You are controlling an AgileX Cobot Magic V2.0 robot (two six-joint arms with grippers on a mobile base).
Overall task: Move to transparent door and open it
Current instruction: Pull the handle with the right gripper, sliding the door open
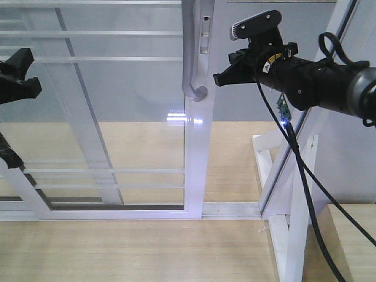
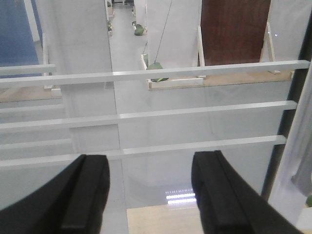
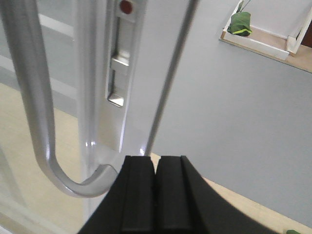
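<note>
My left gripper [image 2: 150, 163] hangs at the 9 o'clock edge of the front view, its two black fingers [image 2: 87, 190] spread wide apart and empty. It faces the glass of the door [image 1: 194, 155]. Past the fingers, three thin white bars [image 2: 195, 109] run level across the pane, one above the other.

The door fills the left and middle of the front view: clear glass in a glossy white frame, upright on a rail [image 1: 232, 208] along the pale wooden floor [image 1: 117, 247]. On its right-hand upright sits the curved pale handle [image 3: 27, 97], which comes straight down and hooks round at its foot toward the frame. At 3 o'clock of the handle is the lock plate [image 3: 117, 73], with a red dot [image 3: 126, 6] at its top and a small latch beneath.

My right gripper [image 3: 157, 165] has its fingers pressed together, gripping nothing. Its tip sits just beside the hook of the handle, which lies at 9 o'clock from it; whether they touch I cannot tell. My right arm [image 1: 317, 82] reaches in from 3 o'clock, a black cable [image 1: 305, 188] drooping under it toward 5 o'clock. Behind the cable, at 4 o'clock, stands a white post [image 1: 294, 241] with slanting braces, apart from the door.
</note>
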